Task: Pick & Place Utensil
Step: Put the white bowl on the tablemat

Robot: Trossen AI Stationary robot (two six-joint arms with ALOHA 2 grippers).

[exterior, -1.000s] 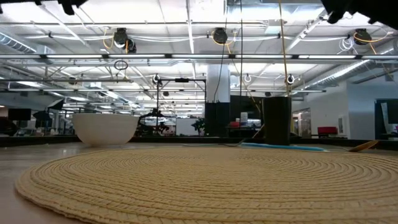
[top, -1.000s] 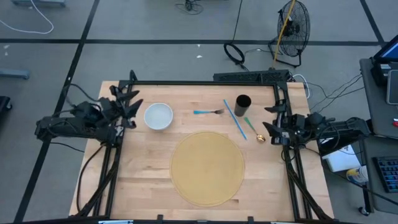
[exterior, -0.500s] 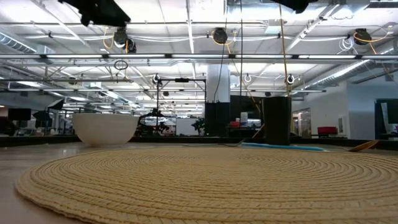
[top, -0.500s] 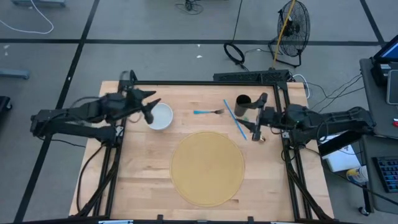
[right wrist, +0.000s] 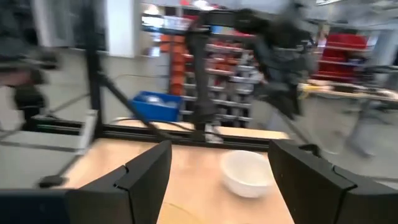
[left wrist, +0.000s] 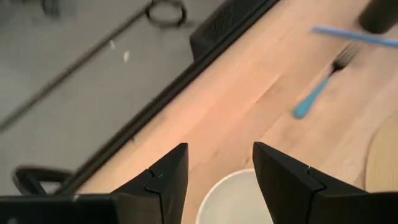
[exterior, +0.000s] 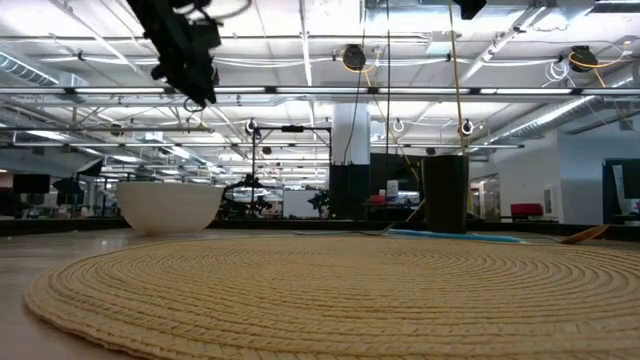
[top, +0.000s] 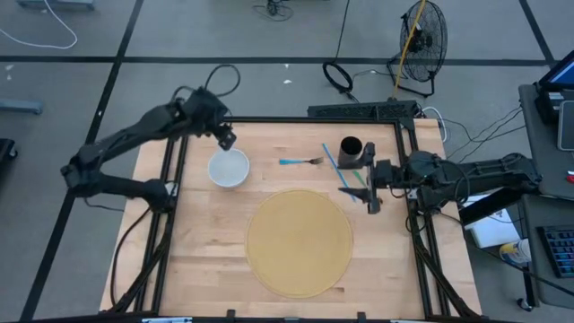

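Pale wooden table point(top: 206, 242) boards carry a fork point(top: 301, 161) with a blue handle and metal tines, laid flat between a white round bowl point(top: 228, 167) and a dark cup point(top: 351, 148). Left gripper point(top: 226, 139) is held above the bowl's far rim, fingers wide and empty. Right gripper point(top: 370, 187) is held over a thin blue stick point(top: 339, 173) beside a woven round mat point(top: 299, 240), fingers wide, nothing gripped.

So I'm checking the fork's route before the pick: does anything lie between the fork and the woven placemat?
Nothing visible does. The fork lies on bare wood just behind the placemat. The blue straw and black cup sit off to its right, the white bowl to its left.
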